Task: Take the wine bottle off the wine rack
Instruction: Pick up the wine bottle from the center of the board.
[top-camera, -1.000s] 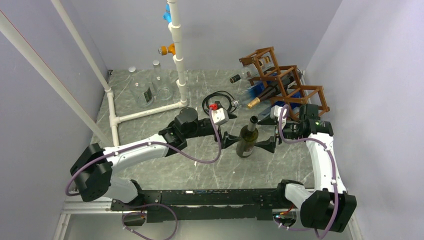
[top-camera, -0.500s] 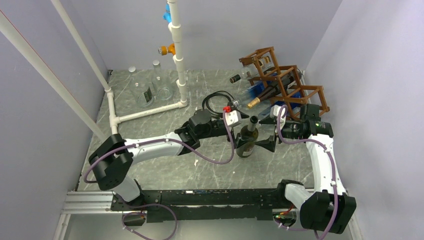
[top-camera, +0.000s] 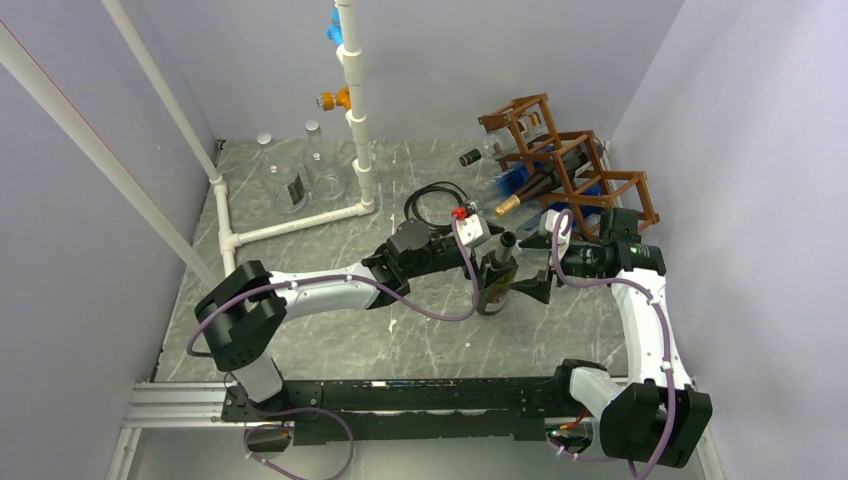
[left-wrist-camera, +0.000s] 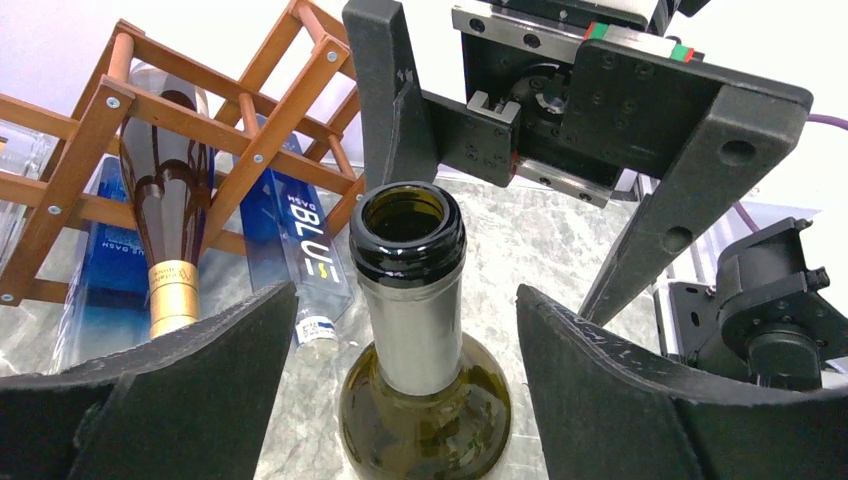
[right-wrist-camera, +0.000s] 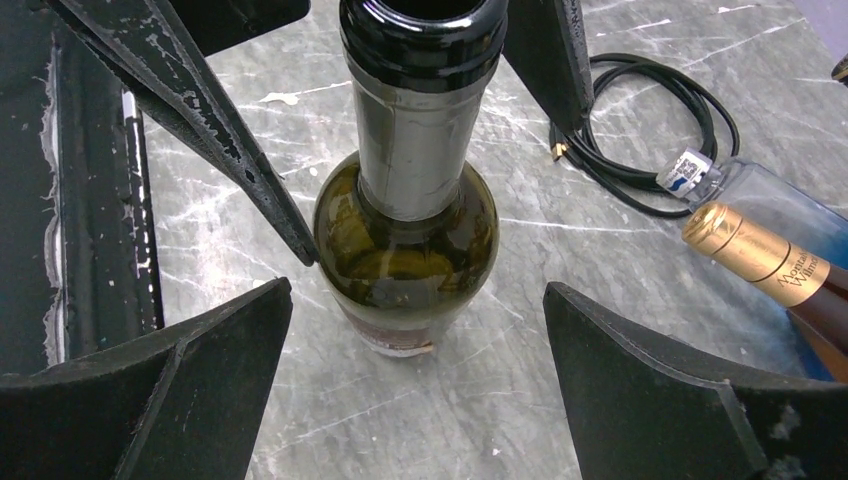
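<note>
The wine bottle (top-camera: 495, 283) is standing upright on the table (top-camera: 330, 340), off the rack (top-camera: 562, 168). The rack is sitting at the far right, holding at least three other bottles (left-wrist-camera: 165, 230). Two arms are reaching in low from opposite sides. The left gripper (left-wrist-camera: 405, 295) and right gripper (right-wrist-camera: 417, 288) are both spreading wide around the wine bottle. Two jars (top-camera: 287, 187) are standing far left.

1. The wine bottle (left-wrist-camera: 425, 400) ran off the left wrist view's bottom edge, its base unseen.
2. The right wrist view's top edge cropped its mouth.
3. The wine rack (left-wrist-camera: 72, 165) was cut off at left.
4. A gold-capped bottle (right-wrist-camera: 750, 245) vanished past the right edge.
</note>
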